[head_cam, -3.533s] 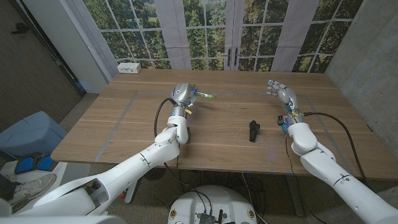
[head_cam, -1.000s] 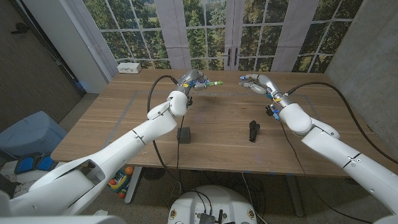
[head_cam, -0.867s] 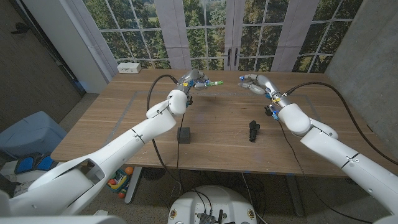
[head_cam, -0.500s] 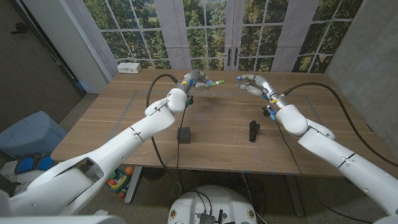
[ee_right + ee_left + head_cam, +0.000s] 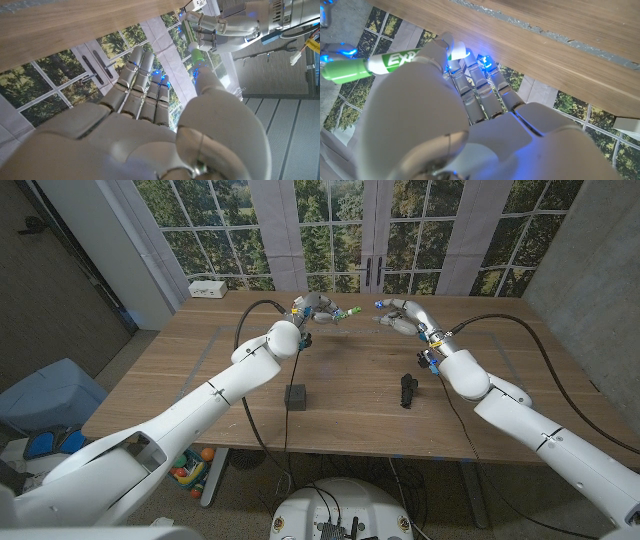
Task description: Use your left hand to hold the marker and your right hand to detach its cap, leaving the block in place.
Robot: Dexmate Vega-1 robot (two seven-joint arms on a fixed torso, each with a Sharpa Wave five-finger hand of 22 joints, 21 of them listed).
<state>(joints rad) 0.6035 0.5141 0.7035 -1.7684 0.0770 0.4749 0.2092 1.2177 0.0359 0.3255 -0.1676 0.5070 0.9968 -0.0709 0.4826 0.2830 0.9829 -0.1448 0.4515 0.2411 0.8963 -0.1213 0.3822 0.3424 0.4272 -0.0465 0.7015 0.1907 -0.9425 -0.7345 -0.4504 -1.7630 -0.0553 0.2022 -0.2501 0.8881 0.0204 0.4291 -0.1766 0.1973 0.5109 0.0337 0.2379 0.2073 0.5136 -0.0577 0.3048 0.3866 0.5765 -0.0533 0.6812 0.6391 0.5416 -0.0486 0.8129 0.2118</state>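
Marker [image 5: 335,314] sits raised above the far half of the wooden table [image 5: 180,380], gripped in the left hand [image 5: 312,310], with its green cap [image 5: 350,311] sticking out toward the right hand [image 5: 398,317].

Nearest the robot, a small dark block [image 5: 295,396] stands on the table near the front edge, well apart from both hands. To its right lies a black, knobbly object [image 5: 407,390] whose kind is hard to make out.

Farther back, the left hand holds the marker's white barrel; in the left wrist view the thumb and nearly straight fingers [image 5: 470,85] pinch it and the green cap end [image 5: 342,70] projects past the hand's edge, partly showing the printed label. Much of the barrel is hidden inside the grasp.

The right hand hovers just beside the cap, fingers apart and holding nothing. In the right wrist view its thumb tip [image 5: 205,80] lies very close to the cap [image 5: 196,54], but whether they touch cannot be told. A small gap shows between hand and cap in the head view.

At the table's far left corner rests a small white box [image 5: 208,288], and windows with trees stand beyond.
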